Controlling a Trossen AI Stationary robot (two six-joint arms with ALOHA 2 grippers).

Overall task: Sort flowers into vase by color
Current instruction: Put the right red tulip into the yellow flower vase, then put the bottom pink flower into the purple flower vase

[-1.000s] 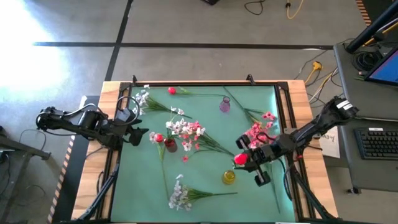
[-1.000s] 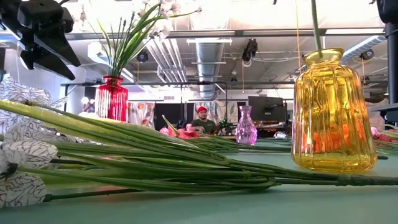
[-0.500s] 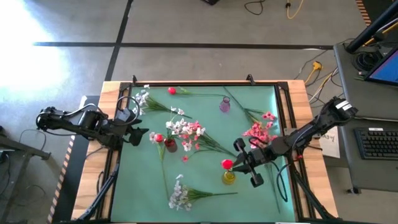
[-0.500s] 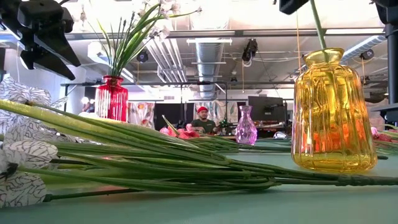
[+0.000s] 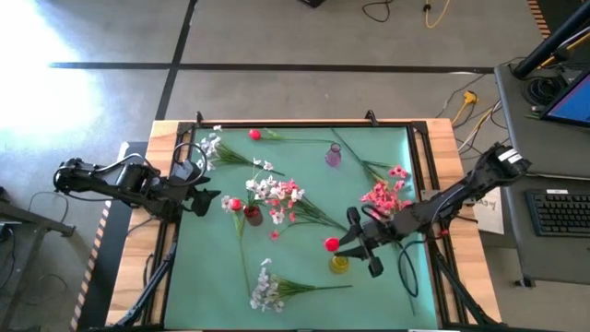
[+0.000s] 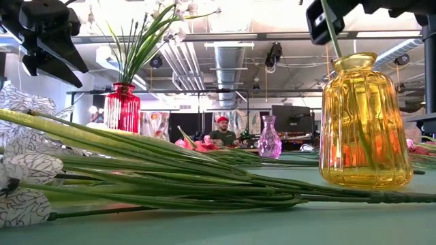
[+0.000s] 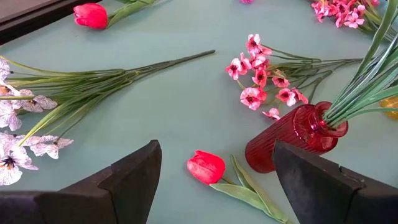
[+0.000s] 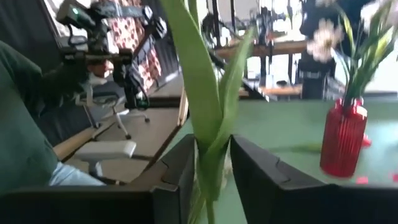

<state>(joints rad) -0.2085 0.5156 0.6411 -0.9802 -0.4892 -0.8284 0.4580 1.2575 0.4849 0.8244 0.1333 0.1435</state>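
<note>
Red bud (image 5: 331, 243) leans away from the yellow vase (image 5: 340, 264), stem slanting down into its mouth; the right gripper (image 5: 361, 249), beside the vase, is opening around that stem

A green mat (image 5: 304, 198) is covering the surface, whose wooden edge (image 5: 168, 134) is showing around it. Beyond the right edge, a black keyboard (image 5: 562, 212) and an open laptop (image 5: 569, 97) are sitting on a side desk. Yellow and white cables (image 5: 466, 101) are trailing across the grey floor. In the low view, a person in a red cap (image 6: 221, 133) is sitting far back in the room beside a dark monitor (image 6: 289, 117), and a round ventilation duct (image 6: 228, 61) is running overhead.
</note>
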